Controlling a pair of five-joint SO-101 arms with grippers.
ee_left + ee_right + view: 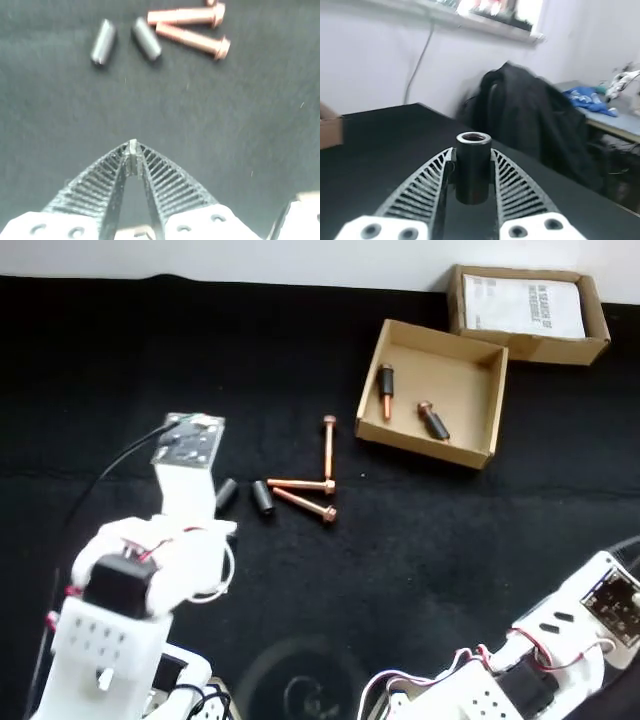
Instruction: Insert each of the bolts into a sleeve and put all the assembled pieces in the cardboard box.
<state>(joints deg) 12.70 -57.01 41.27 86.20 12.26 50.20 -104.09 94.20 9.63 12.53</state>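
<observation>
Copper bolts (305, 504), three of them, lie loose near the middle of the black bench (450, 540), with two dark sleeves (262, 496) just beside them at nine o'clock. We see the left hand (133, 150) low over the bench cloth, its fingertips pressed together on nothing, with both sleeves and two of the bolts ahead of it. The right hand (473, 150), on the arm at five o'clock, is clamped on a third sleeve (473, 172), which stands upright with its bore facing up. At two o'clock from the bolts, the open cardboard box (420, 448) holds two assembled pieces (386, 390) lying apart. A second box (530, 348) carrying a printed sheet sits behind it at one o'clock.
</observation>
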